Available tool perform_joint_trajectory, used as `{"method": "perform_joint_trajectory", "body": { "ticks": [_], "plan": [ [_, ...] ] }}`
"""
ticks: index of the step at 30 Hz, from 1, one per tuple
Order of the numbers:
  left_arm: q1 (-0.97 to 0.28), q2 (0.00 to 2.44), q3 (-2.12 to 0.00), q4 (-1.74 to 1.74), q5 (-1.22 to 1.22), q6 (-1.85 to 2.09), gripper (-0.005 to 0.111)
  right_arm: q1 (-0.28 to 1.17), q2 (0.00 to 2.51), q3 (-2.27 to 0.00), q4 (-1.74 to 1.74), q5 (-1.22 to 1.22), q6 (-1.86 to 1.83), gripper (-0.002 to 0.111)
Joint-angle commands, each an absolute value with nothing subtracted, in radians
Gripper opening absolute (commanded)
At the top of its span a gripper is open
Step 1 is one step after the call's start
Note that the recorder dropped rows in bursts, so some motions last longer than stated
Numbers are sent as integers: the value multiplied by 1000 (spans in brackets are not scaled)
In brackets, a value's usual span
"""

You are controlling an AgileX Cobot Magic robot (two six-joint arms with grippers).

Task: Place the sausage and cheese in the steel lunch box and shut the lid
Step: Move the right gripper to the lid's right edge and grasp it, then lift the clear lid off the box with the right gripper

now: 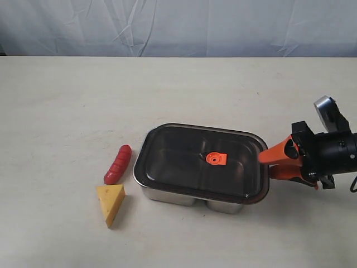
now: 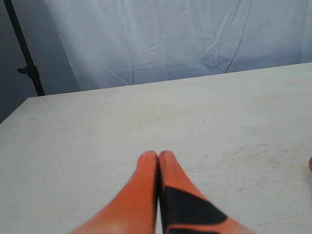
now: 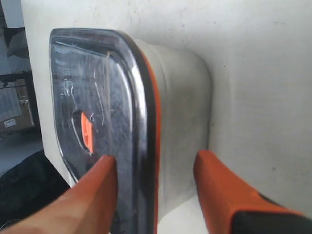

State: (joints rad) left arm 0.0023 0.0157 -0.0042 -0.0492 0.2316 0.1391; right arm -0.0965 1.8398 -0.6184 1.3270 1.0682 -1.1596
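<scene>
Cheese (image 1: 110, 204), yellow-orange wedge, lower left of the exterior frame, lying on the table (image 1: 67, 111) just below the sausage (image 1: 118, 164); sausage, glossy red, ribbed, slightly curved, set just left of the box and apart from it; steel lunch box (image 1: 184, 196), shiny rounded-corner tray, centre of frame, only its front wall showing beneath the cover; lid (image 1: 184, 156), dark translucent, orange valve tab (image 1: 216, 159) at its middle, seated flat on the box; right gripper (image 1: 266, 166), orange fingers, entering from the right edge of the frame, jaws partly open and holding nothing, straddling the right end of the box, one finger over the lid top and the other beside the steel end wall as the right wrist view (image 3: 155, 163) shows, contact with either not discernible; left gripper (image 2: 158, 156), absent from the exterior frame, jaws pressed together with nothing between them, over bare tabletop; task status, judged: no food in the box yet, lid on, so the lid has to come off first, then sausage and cheese go in, then the lid goes back; all steps outstanding
</scene>
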Motion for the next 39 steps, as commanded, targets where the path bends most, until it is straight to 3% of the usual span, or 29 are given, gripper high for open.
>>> {"method": "perform_joint_trajectory", "body": {
  "ticks": [1,7,19,21,29,39],
  "plan": [
    [8,10,0,-50,224,134,0,-97,1839,-613,1335,1096,-1171,49],
    [8,10,0,-50,224,134,0,-20,1839,-613,1323,1069,-1171,49],
    [8,10,0,-50,224,134,0,-22,1839,-613,1276,1081,-1125,48],
    [8,10,0,-50,224,134,0,-22,1839,-613,1276,1093,-1125,44],
    [8,10,0,-50,224,134,0,-22,1839,-613,1249,1096,-1071,3],
    [8,10,0,-52,230,134,0,-22,1793,-613,1236,1162,-1053,-1]
  ]
}}
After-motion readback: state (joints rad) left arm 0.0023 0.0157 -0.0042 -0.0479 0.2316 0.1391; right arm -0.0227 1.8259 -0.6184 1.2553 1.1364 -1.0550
